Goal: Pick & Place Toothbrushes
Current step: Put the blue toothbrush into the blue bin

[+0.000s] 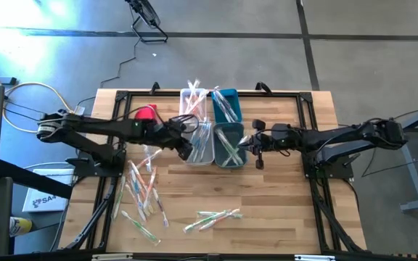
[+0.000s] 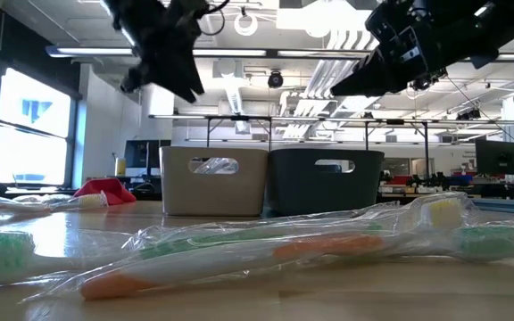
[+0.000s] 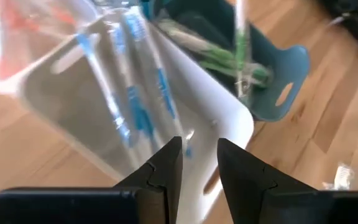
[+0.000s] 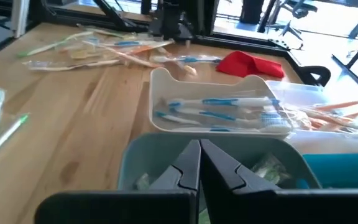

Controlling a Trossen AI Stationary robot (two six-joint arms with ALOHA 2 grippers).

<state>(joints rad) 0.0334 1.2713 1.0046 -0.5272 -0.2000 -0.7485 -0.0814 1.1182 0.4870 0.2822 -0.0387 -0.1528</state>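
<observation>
Bins partly filled w/ toothbrushes; many left on table. Left gripper part-open, empty. Right gripper shut, empty.

The table is light wood with visible grain, smooth and a little shiny. The toothbrushes lie in clear, glossy, wrinkled plastic wrappers. The white bin and the teal bin look like smooth matt plastic. The red cloth looks soft and matt.
</observation>
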